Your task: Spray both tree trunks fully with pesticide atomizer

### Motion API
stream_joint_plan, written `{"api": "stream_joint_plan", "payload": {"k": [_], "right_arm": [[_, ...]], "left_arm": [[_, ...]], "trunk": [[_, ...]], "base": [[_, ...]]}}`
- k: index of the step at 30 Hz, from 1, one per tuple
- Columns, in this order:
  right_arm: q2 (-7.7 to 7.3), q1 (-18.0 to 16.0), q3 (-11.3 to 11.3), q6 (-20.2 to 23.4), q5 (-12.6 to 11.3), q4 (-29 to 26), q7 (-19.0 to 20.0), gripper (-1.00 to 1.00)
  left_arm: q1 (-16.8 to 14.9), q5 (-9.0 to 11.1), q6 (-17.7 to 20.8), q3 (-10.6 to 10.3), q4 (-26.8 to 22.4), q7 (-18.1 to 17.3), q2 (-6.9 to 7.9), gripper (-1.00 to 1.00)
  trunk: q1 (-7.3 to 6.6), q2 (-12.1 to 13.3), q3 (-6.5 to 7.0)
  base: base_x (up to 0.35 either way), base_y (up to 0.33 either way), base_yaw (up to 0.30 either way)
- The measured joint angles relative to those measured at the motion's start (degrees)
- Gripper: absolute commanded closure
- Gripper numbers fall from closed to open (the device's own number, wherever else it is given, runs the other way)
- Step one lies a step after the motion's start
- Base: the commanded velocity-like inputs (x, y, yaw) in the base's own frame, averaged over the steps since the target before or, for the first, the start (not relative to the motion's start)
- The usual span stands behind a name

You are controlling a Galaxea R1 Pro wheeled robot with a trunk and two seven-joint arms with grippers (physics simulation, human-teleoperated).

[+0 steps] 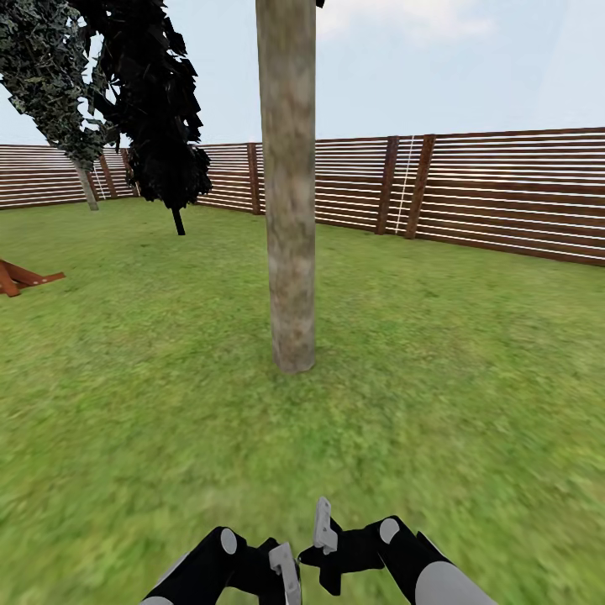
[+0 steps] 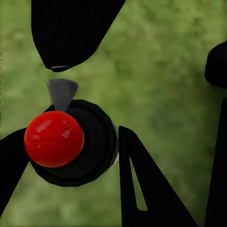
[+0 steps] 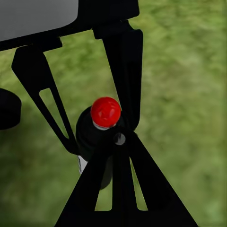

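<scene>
The pesticide atomizer (image 2: pixel 54 139) has a round dark body, a red ball cap and a grey nozzle. My left gripper (image 2: pixel 71 137) is shut on it, one black finger on each side of the body. In the right wrist view the atomizer (image 3: pixel 105 112) hangs between the left gripper's fingers (image 3: pixel 124 71) over grass. My right gripper (image 3: pixel 119 139) is shut, its tips meeting just beside the atomizer's body. In the head view both grippers, left (image 1: pixel 286 573) and right (image 1: pixel 323 525), sit close together at the bottom edge. A thick mottled tree trunk (image 1: pixel 290 210) stands straight ahead on the lawn.
A second pale trunk (image 1: pixel 86 185) leans at the far left by the brown slat fence (image 1: pixel 504 193). A black-leaved tree (image 1: pixel 168 126) stands left of centre. A reddish wooden object (image 1: pixel 21 277) lies on the grass at the left edge.
</scene>
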Motion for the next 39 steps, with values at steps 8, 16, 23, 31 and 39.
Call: {"api": "stream_joint_plan", "payload": {"k": [8, 16, 23, 31, 39], "right_arm": [[0.0, 0.0, 0.0, 0.0, 0.0, 0.0, 0.0, 1.0], [0.0, 0.0, 0.0, 0.0, 0.0, 0.0, 0.0, 1.0], [-0.02, 0.0, 0.1, -0.1, 0.1, 0.0, 0.0, 1.0], [0.0, 0.0, 0.0, 0.0, 0.0, 0.0, 0.0, 1.0], [0.0, 0.0, 0.0, 0.0, 0.0, 0.0, 0.0, 1.0]], "left_arm": [[0.0, 0.1, -0.2, 0.0, 0.2, -0.2, -0.23, 1.0], [-0.1, 0.1, -0.2, 0.0, 0.1, -0.2, -0.69, 1.0], [-0.1, 4.2, -2.1, -0.1, 0.6, -0.2, -0.43, 1.0], [0.0, 4.7, -2.2, -0.3, 0.9, -0.1, 0.05, 1.0], [0.0, 4.3, -1.3, -0.2, 0.9, 0.2, 5.15, 1.0]], "trunk": [[0.0, 0.0, 0.0], [0.0, 0.0, 0.0], [0.0, 0.0, 0.0], [0.0, 0.0, 0.0], [0.0, 0.0, 0.0]], "base": [[0.0, 0.0, 0.0], [0.0, 0.0, 0.0], [0.0, 0.0, 0.0], [0.0, 0.0, 0.0], [0.0, 0.0, 0.0]]}}
